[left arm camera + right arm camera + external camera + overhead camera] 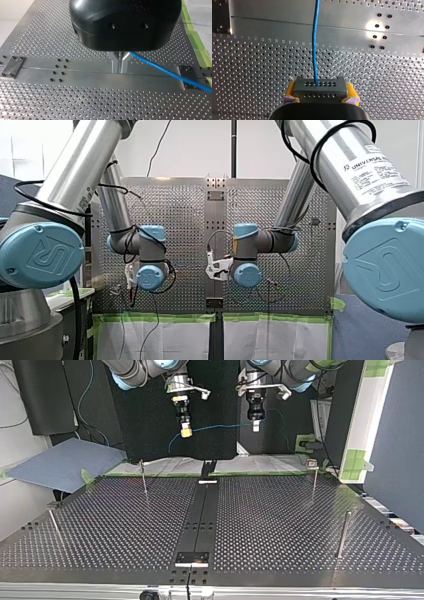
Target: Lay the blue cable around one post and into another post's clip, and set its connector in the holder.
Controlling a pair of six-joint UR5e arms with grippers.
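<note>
My right gripper (320, 93) is shut on a dark grey connector block (319, 85), its yellow pads (351, 91) pressing on both ends. The blue cable (314, 42) leaves the block and runs straight ahead over the perforated table. In the top view this gripper (186, 431) hangs at the left, well above the table's far edge. From there the blue cable (220, 426) spans across to my left gripper (256, 425) at the right. In the left wrist view the metal fingers (119, 70) are shut on the cable (170, 73), which trails off to one side.
Thin upright posts stand on the table (280, 525) in the top view: one far left (144, 477), one far right (314, 480), one near right (342, 535), one near left (55, 527). A dark centre rail (202, 515) ends at a small plate (192, 558).
</note>
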